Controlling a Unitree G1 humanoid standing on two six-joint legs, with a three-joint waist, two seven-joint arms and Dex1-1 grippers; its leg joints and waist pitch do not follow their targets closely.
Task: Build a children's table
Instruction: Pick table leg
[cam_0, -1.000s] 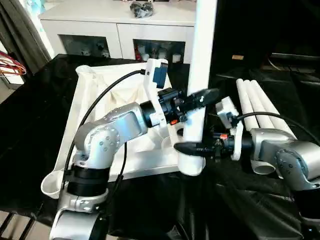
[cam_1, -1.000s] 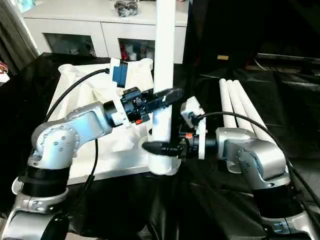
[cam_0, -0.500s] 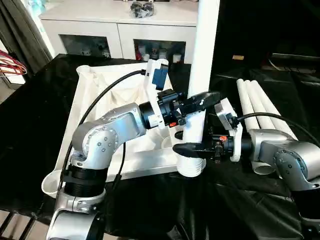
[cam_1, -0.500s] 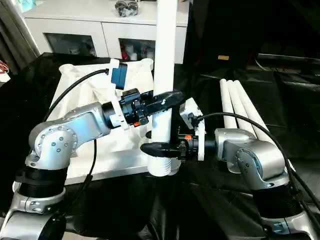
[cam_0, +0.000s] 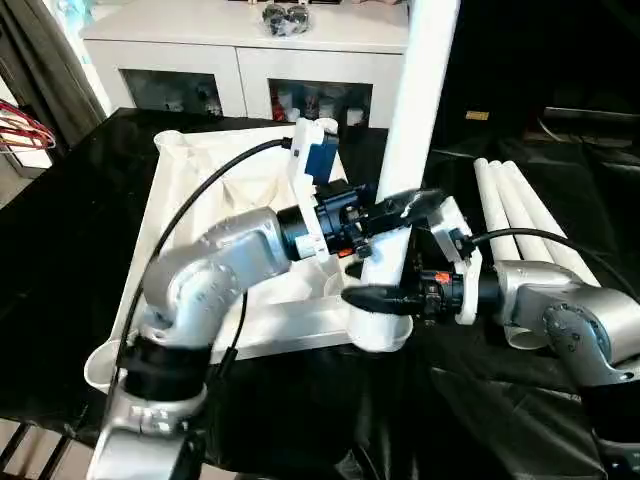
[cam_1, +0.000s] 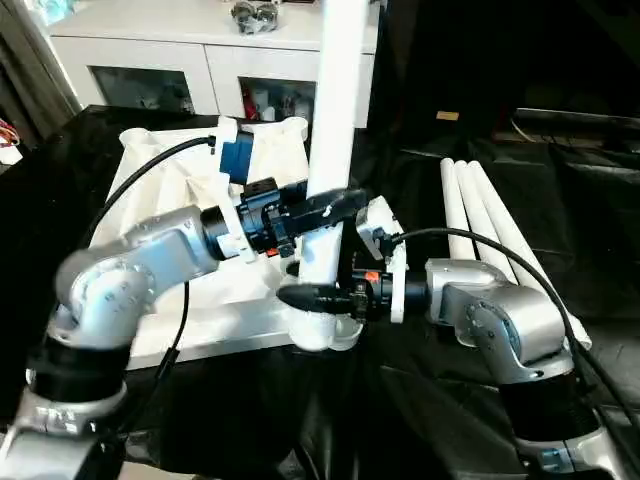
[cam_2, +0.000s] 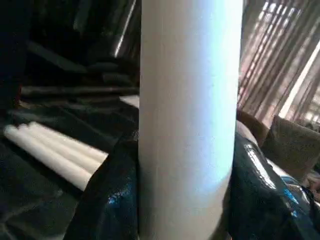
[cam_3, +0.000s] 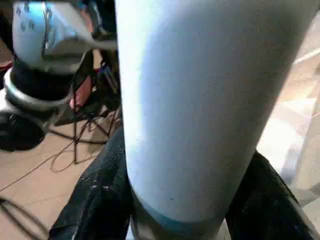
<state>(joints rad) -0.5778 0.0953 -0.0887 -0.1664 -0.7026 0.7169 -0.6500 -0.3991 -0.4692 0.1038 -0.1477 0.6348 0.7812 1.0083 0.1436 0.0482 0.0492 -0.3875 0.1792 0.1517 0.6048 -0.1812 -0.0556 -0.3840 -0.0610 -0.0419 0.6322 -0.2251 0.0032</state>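
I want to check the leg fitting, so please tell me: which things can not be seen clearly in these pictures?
- Upright leg: its upper end is cut off by the top edge of both eye views.
- Corner socket under it: the leg's flared end and the right gripper cover the joint, so how deep it sits is unclear.
- Tabletop: the left gripper and its forearm hide the middle ribs.
- Spare legs: near ends hidden behind the right forearm.

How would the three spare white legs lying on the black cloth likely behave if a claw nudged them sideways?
The spare legs are round tubes lying side by side on the black cloth, so they would probably roll. They look like stiff, hollow plastic, likely light for their length. Their smooth surface may slip in a loose grip, much like the upright leg both claws hold.
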